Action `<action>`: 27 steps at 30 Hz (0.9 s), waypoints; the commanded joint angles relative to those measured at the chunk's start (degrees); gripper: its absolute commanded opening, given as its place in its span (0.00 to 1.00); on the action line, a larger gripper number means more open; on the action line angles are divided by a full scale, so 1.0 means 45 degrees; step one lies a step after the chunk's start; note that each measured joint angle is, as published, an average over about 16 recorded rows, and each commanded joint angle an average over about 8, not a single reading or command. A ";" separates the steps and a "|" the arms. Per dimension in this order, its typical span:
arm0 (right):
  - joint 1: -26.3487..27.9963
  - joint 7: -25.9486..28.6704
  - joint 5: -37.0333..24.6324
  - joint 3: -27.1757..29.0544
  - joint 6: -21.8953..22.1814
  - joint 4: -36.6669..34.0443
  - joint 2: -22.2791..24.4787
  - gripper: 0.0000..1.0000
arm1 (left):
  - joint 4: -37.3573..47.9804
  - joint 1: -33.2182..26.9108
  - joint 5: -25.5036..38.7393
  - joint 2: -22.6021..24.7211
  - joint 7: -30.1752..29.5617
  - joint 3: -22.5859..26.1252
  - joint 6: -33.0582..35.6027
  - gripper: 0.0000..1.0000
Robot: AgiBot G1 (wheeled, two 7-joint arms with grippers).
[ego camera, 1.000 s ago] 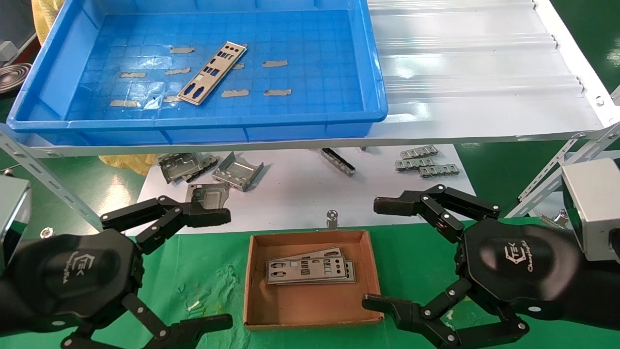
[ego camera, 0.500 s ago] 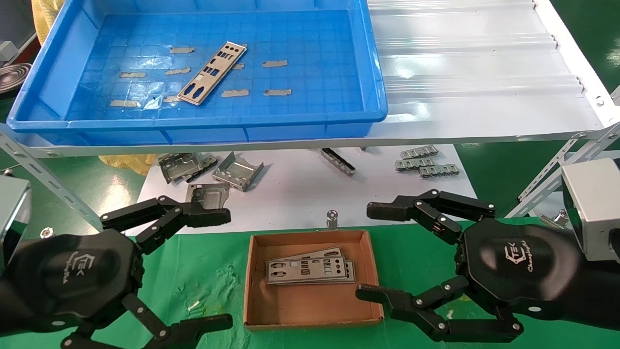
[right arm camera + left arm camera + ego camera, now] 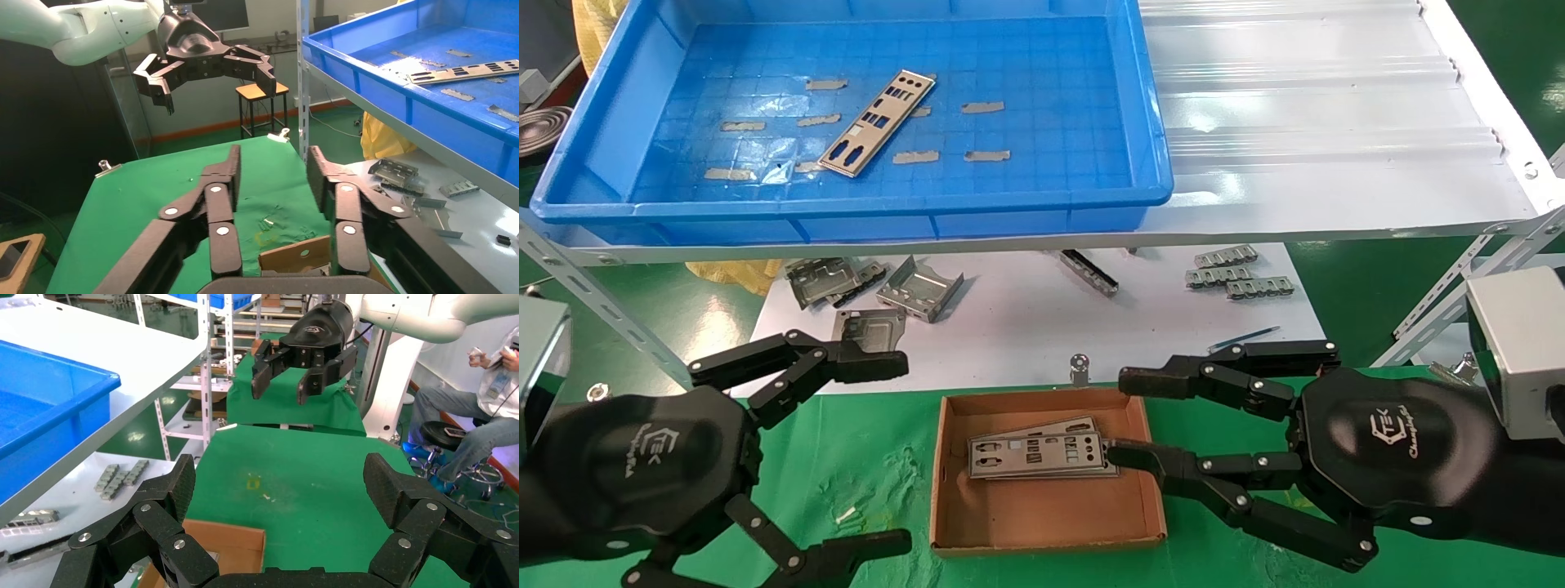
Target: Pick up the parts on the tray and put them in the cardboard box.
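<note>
Punched plates [image 3: 1042, 455] lie in the cardboard box [image 3: 944, 498]; one plate [image 3: 877, 123] remains in the tray [image 3: 1148, 122], both grippers spread empty.

right gripper [image 3: 1120, 418]: jaws narrower than a second ago, not closed | shifts left over cardboard box [image 3: 1042, 535] right wall | lower finger [image 3: 1140, 457] now hovers above the plates [image 3: 1042, 455] stacked inside | thin blue stick [image 3: 1245, 338] newly uncovered on desk

"TEK" logo on right pincer [image 3: 1124, 418] housing (left too)
</note>
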 commanded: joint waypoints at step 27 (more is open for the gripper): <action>0.0000 0.0000 0.0000 0.0000 0.0000 0.0000 0.0000 0.00 | 0.0450 -0.2527 0.2388 0.0931 -0.1004 0.0482 -0.2734 1.00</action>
